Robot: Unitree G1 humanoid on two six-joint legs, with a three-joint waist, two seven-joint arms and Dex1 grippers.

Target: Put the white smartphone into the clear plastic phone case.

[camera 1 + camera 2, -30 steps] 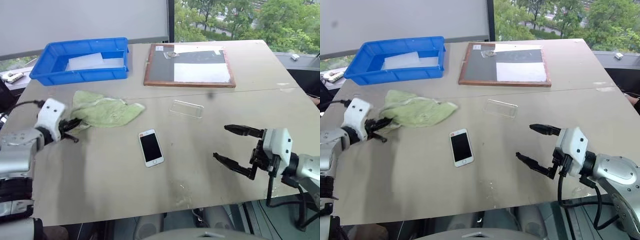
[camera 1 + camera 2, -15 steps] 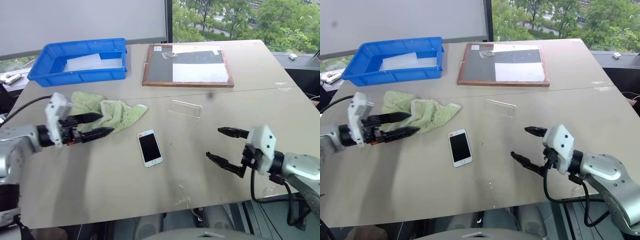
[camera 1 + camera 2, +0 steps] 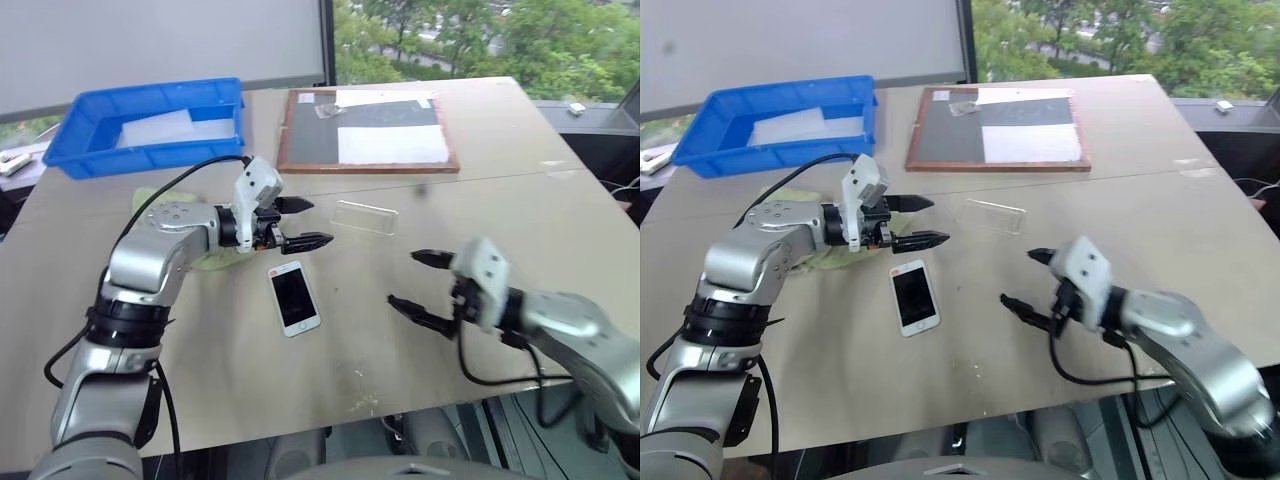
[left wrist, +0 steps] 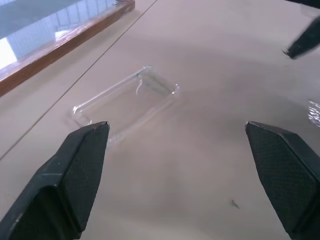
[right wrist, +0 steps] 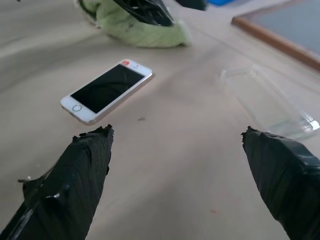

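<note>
Blue bin [image 3: 140, 125], wood-framed board [image 3: 367, 130], green cloth [image 5: 140, 27] on beige table [image 3: 500, 200].

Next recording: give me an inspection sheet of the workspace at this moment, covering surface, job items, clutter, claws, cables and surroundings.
Surface: beige table, a seam running across it, faint marks near the front edge.
Job's things: white smartphone lies flat, screen up, uncased; clear plastic phone case lies empty beyond it, apart from it.
Clutter: green cloth partly hidden behind the left arm; blue bin and wood-framed board at the far side.
Claws: left claw open, above the table between cloth and case, holding nothing; right claw open, empty, to the right of the phone.
Cables: black cable looping over the left arm; another under the right arm.
Surroundings: window with trees behind.
</note>
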